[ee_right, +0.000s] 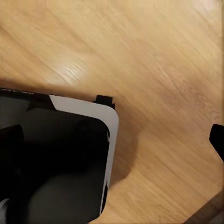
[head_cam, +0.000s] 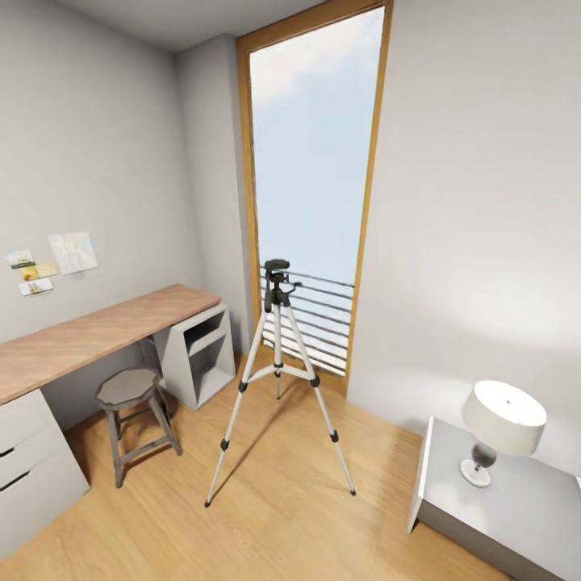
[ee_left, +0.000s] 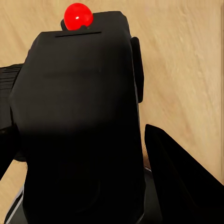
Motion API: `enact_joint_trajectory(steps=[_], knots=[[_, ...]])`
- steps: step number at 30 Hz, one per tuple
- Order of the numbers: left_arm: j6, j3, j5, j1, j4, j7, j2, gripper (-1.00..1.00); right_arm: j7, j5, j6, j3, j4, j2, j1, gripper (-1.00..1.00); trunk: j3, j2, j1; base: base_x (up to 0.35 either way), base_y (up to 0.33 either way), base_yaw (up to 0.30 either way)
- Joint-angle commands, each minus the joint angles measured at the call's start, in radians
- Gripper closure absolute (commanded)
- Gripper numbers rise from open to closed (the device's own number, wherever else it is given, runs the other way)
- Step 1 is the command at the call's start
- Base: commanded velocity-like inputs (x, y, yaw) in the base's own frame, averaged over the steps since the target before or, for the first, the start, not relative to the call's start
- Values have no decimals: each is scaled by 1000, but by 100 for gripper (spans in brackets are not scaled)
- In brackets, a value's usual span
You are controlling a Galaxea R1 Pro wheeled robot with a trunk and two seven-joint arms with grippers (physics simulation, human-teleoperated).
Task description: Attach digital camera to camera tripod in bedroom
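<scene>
- One camera tripod (head_cam: 277, 355), with three legs.
- One digital camera (ee_left: 79, 126), with one red dot.
- One stool (head_cam: 133, 407).
- One lamp (head_cam: 500, 428).
- One desk (head_cam: 89, 335).
- One tall window (head_cam: 315, 177).
- Four pictures (head_cam: 48, 262) on the wall.

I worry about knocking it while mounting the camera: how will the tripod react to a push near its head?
The camera tripod looks top-heavy on thin legs, so probably tips easily. Its small feet on smooth wood floor may slide.

We see desk (head_cam: 97, 332) w/ drawers (head_cam: 28, 452) along left wall, stool (head_cam: 133, 407) in front, notes (head_cam: 50, 262) above. Lamp (head_cam: 500, 424) on nightstand (head_cam: 516, 500), tall window (head_cam: 315, 161) behind.
</scene>
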Motion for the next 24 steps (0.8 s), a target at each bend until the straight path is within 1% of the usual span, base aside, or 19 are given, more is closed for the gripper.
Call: enact_joint_trajectory(steps=[1,7,24], knots=[[1,-9,6,0,0,1,0,100,2,9,-3,-9,3,-1,-1,-100,0,-1,1,302,0,0],[1,-9,6,0,0,1,0,100,1,9,-4,-9,3,0,-1,-100,0,-1,1,270,0,0],[1,-9,8,0,0,1,1,100,0,9,-9,-9,3,-1,-1,-100,0,-1,1,47,0,0]])
